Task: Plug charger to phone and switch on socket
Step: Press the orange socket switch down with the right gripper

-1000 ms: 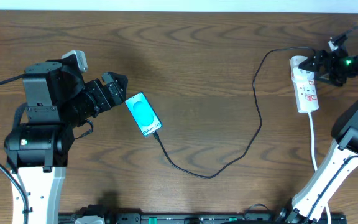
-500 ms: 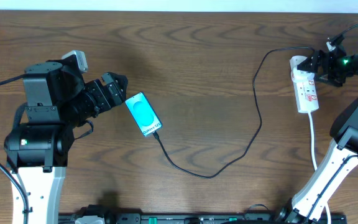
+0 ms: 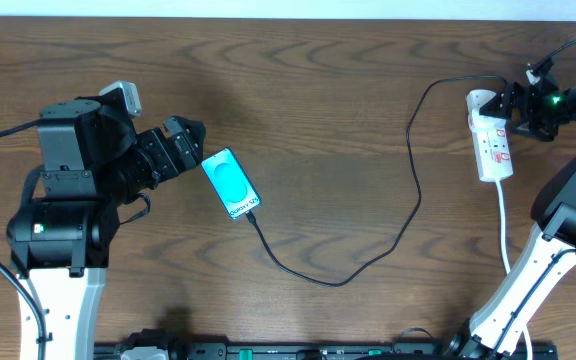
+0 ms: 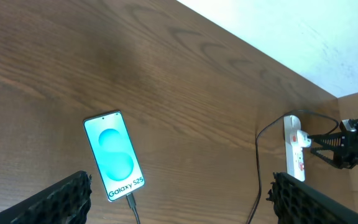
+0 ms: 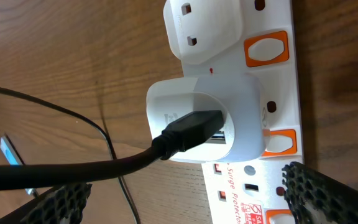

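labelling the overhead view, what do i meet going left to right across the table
left end effector → phone → charger → socket

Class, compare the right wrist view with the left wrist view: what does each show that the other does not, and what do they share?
Only the right wrist view shows the black cable plugged into the white adapter and the strip's Surge lettering. Only the left wrist view shows the phone screen reading Galaxy S25, with the cable in its bottom edge. Both show the power strip, the white adapter seated in it, the black cable and the wooden table.
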{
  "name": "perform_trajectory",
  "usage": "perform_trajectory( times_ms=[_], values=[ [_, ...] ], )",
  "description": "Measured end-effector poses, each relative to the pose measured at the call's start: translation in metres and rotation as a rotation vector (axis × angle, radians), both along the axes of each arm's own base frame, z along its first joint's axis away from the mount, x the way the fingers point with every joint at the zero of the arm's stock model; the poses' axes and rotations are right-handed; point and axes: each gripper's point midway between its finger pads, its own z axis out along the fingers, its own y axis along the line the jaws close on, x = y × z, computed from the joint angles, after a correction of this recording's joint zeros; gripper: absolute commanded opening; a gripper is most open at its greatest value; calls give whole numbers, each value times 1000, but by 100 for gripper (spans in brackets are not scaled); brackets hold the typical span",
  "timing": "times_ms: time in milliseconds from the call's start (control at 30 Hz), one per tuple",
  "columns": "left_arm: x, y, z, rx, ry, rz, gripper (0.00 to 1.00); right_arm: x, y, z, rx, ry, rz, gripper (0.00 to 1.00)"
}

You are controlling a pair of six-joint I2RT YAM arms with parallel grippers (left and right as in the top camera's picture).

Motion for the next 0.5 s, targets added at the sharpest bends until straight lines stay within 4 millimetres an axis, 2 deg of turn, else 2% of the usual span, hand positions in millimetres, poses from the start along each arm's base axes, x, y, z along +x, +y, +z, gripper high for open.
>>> perform_trajectory(
  times_ms=[500],
  values=[
    [1, 0, -1, 0, 4, 0, 93, 2, 3, 0, -1, 7, -6, 99]
  ],
)
